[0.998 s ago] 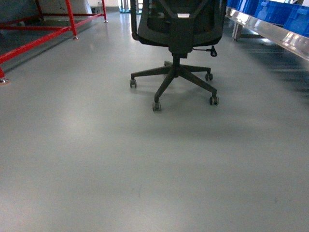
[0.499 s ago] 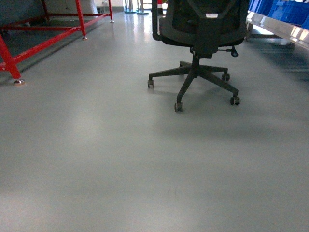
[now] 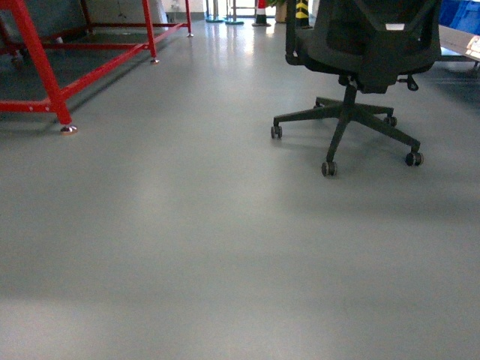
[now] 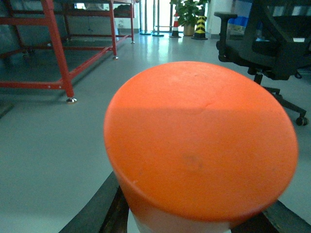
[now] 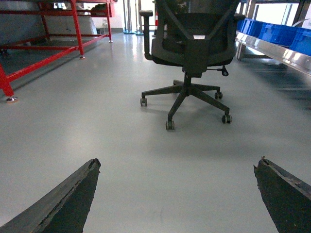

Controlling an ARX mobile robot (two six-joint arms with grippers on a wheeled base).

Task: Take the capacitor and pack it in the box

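Note:
In the left wrist view the capacitor (image 4: 199,141), a fat cylinder with an orange top and a pale body, fills most of the picture. My left gripper (image 4: 194,218) is shut on it, with a dark finger (image 4: 104,208) showing at each side of its body. My right gripper (image 5: 177,167) hangs open over bare grey floor, its two dark fingertips (image 5: 80,191) far apart and nothing between them. The box is out of view. Neither gripper shows in the head view.
A black office chair (image 3: 360,45) on castors stands ahead to the right. A red metal frame (image 3: 45,75) stands at the left. Blue bins (image 5: 277,34) sit on a shelf at the far right. A potted plant (image 4: 187,12) and a striped cone (image 4: 200,26) stand far back.
The head view has swung left: the chair has slid to the right of the picture, the red frame has come further in, and the blue bins still show at the top right edge.

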